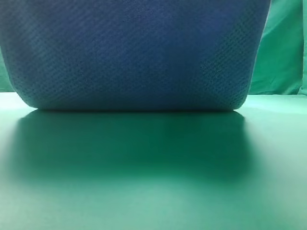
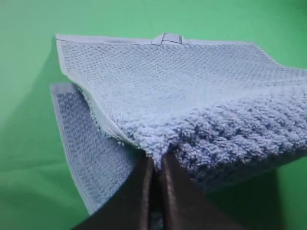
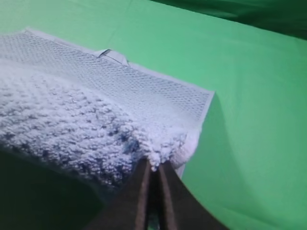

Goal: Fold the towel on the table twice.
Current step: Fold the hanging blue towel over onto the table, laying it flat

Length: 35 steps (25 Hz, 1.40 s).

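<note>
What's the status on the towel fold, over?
Left gripper shut on towel. Right gripper shut on towel too. Towel lifted, hanging above table. Nothing in the way.

1. The towel (image 1: 134,52) hangs as a wide curtain across the middle of my workspace, filling roughly the upper half of the exterior high view; nothing passes straight through there.
2. Beneath its lower fold lies bare green bench (image 1: 153,191), shadowed but free of objects; a narrow gap shows under the fold.
3. Left of the towel in my left wrist view, the bench (image 2: 24,120) is open.
4. Right of the towel in my right wrist view, the bench (image 3: 259,120) is open too.
5. The wrinkled backdrop cloth (image 1: 283,48) closes off the far right side.
6. My jaws on both sides are clamped on towel corners.
</note>
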### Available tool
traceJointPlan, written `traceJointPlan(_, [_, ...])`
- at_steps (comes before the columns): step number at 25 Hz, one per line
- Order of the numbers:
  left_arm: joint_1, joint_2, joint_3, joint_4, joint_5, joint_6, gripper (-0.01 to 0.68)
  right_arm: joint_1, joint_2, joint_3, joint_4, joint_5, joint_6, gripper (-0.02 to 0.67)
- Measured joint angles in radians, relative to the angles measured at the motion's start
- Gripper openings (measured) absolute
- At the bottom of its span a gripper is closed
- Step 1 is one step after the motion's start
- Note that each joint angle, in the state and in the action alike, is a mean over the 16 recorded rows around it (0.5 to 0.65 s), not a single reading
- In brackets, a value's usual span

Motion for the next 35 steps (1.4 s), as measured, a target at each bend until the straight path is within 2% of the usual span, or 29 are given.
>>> traceJointPlan(10, [-0.001, -0.269, 0.261, 0.000, 0.026, 0.008, 0.000, 0.106, -0.222, 0.222, -0.010, 0.015, 0.071, 0.000])
traceJointPlan(18, [-0.001, -0.397, 0.412, -0.020, 0.077, 0.009, 0.000, 0.129, -0.363, 0.320, -0.010, 0.073, 0.144, 0.000])
traceJointPlan(25, [-0.001, -0.434, 0.511, -0.061, 0.064, 0.010, 0.000, 0.131, -0.417, 0.405, -0.007, 0.076, 0.196, 0.000])
traceJointPlan(35, [-0.001, -0.338, 0.538, -0.131, -0.068, 0.048, 0.000, 0.103, -0.300, 0.443, -0.033, -0.091, 0.241, 0.000])
